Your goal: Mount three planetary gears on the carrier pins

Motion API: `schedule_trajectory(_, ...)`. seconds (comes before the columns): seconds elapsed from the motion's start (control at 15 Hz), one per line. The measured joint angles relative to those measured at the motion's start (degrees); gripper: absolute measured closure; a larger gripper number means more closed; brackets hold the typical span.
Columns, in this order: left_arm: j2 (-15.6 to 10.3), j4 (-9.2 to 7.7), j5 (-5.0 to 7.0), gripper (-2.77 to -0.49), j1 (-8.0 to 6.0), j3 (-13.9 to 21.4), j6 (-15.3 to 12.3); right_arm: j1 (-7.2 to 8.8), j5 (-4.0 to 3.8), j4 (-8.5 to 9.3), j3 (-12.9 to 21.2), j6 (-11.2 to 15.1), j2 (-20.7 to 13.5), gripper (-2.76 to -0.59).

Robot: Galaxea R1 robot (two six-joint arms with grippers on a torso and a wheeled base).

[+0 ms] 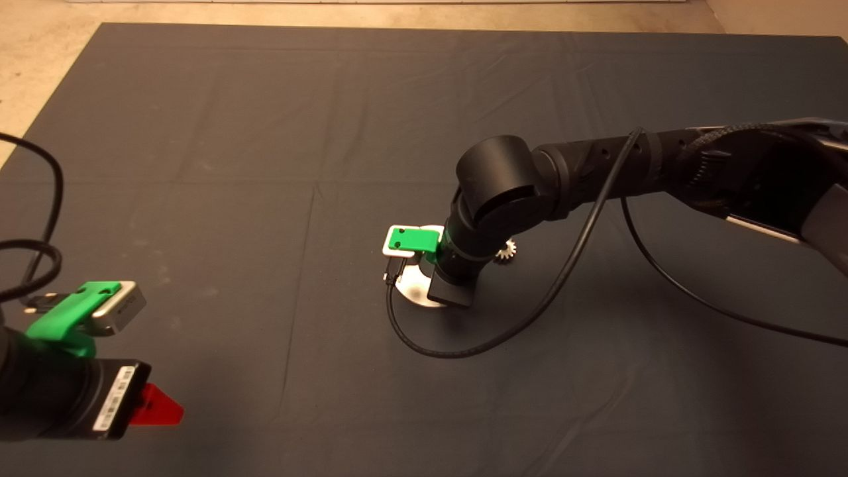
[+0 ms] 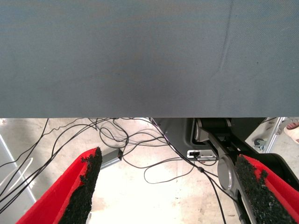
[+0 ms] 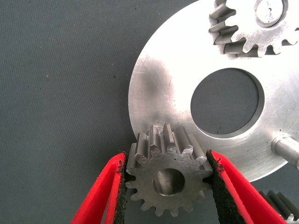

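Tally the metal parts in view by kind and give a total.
planetary gears: 3 (one in the right claw, one on a pin, one on the mat)
carrier pins in view: 2 (one geared, one bare)
disc: 1
total: 6

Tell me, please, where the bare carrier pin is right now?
In the right wrist view, the bare pin stands at the disc's rim, beside the centre hole.
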Motion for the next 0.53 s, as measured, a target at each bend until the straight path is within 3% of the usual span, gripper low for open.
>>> schedule_trajectory(0.53, 0.0, -0.01, 0.0, -2.04, 0.01, 0.0, 0.0, -0.15, -0.26, 0.0, 1.56, 0.02, -0.19, -1.08)
